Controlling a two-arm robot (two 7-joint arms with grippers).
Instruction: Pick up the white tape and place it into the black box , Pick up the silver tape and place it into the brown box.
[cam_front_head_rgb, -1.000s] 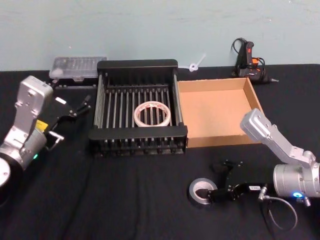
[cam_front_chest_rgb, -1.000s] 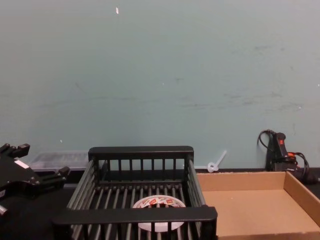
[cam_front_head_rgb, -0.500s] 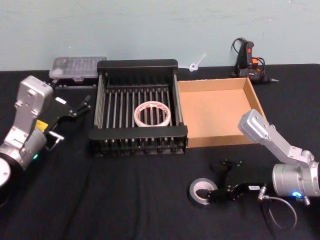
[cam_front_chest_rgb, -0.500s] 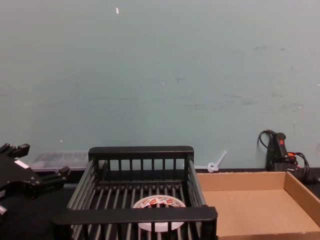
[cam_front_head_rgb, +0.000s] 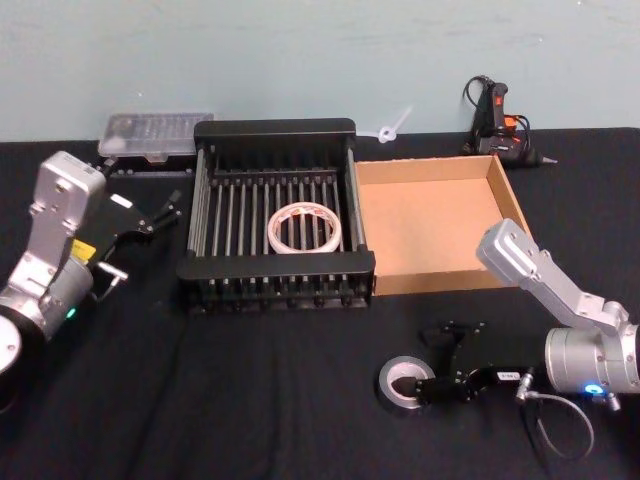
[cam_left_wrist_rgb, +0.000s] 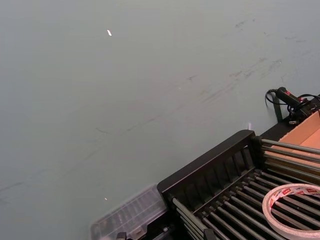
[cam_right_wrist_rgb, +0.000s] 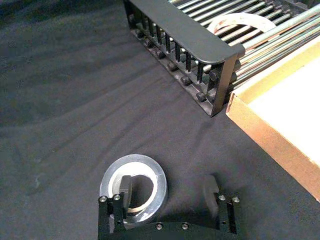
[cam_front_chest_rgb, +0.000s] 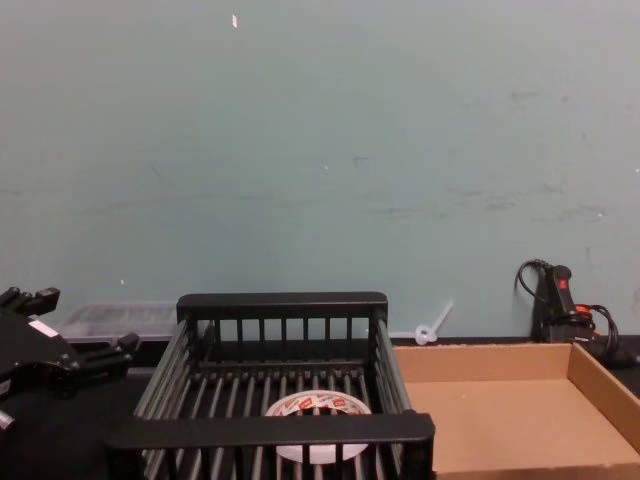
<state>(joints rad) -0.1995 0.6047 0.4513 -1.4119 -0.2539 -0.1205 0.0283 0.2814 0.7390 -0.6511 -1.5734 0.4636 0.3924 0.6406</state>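
Little has shifted over the last second: the right gripper (cam_front_head_rgb: 440, 362) has begun to close slightly around the wall of the silver tape (cam_front_head_rgb: 402, 383), while the left arm has not stirred. That right gripper lies low over the black cloth at the near right, its two fingers spread wide; the right wrist view shows one finger (cam_right_wrist_rgb: 123, 188) dipped inside the roll's pale core and the other standing apart on the cloth outside the roll, so the wall of the silver tape sits between them, which looks like the set-up for pinching the roll by its wall before lifting it to the brown box (cam_front_head_rgb: 500, 190), the shallow cardboard tray lying open just to the far side of the roll. The fingers have not closed on the tape, and whether the inner finger touches the core cannot be told. The white tape (cam_front_head_rgb: 304, 227) already lies flat on the bars of the black box (cam_front_head_rgb: 275, 128), the slatted crate to the left of the cardboard and touching it, so that half of the task looks finished. The left gripper (cam_front_head_rgb: 145, 216) hangs parked at the far left beside the crate, its fingers apart and empty. From the chest, the crate's near rim hides a band across the middle of the white roll. A clear plastic case (cam_front_head_rgb: 155, 133) and a glue gun (cam_front_head_rgb: 495, 118) rest against the far wall, apart from the work.
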